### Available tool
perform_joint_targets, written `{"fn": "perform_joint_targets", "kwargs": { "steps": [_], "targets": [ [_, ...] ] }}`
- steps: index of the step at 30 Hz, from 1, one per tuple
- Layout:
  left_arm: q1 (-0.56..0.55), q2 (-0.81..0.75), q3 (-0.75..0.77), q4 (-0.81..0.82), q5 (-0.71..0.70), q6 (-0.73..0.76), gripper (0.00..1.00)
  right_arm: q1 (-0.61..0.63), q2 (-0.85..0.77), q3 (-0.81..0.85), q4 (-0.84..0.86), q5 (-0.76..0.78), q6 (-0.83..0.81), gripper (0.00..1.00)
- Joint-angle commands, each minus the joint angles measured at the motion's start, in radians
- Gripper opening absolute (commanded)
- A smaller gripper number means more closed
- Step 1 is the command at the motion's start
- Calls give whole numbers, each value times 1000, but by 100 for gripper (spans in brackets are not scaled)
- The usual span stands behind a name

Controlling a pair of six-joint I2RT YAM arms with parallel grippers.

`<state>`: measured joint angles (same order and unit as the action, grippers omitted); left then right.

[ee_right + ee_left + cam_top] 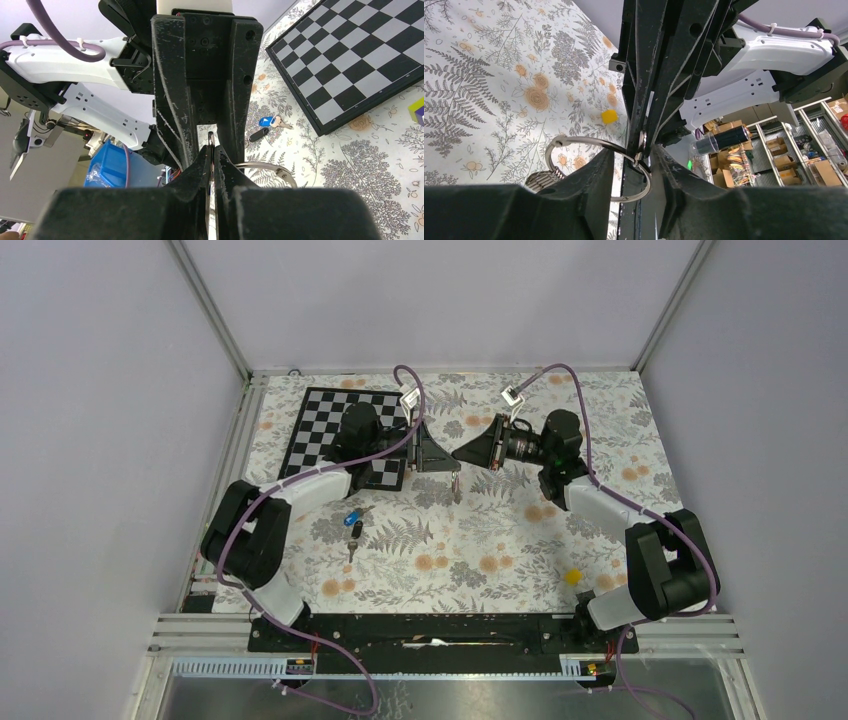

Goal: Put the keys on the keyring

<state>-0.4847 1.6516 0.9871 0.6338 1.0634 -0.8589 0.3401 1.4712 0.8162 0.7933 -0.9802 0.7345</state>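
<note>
Overhead view: the two arms meet tip to tip above the middle of the floral-patterned table (480, 540), the left gripper (437, 454) reaching in from the left and the right gripper (462, 453) from the right. The right gripper's jaws are pressed together on the wire of the keyring (584, 141), which hangs between the arms clear of the cloth; its fan of small metal pieces (546, 177) hangs at the lower left of the ring in the left wrist view. The left gripper's fingers (589, 190) stand apart, with the ring crossing one finger and the right gripper's tips entering the gap between them; whether these pads press on the wire cannot be told. The keys lie on the table, well apart from the ring, near the left arm: the blue-headed key (352, 519) just beside the black-headed key (354, 534), both close to the near corner of the chessboard (330, 420). A small yellow block (572, 577) rests near the right arm's base.
</note>
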Motion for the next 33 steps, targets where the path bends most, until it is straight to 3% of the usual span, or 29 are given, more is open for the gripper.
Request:
{"fn": "perform_joint_targets", "kwargs": {
  "steps": [1, 4, 9, 24, 33],
  "targets": [
    [-4, 9, 7, 131, 25, -66, 32, -2, -7, -6, 81, 13, -16, 0],
    [-3, 13, 7, 140, 26, -71, 24, -3, -11, -13, 81, 12, -19, 0],
    [-1, 13, 5, 139, 29, -59, 0, -3, -12, -17, 83, 8, -24, 0],
    [-2, -66, 75, -303, 11, 321, 0, -28, -56, -12, 13, -61, -143, 23],
    [-8, -93, 76, -379, 6, 394, 0, -30, -64, 20, -101, -75, -240, 34]
  ]
}}
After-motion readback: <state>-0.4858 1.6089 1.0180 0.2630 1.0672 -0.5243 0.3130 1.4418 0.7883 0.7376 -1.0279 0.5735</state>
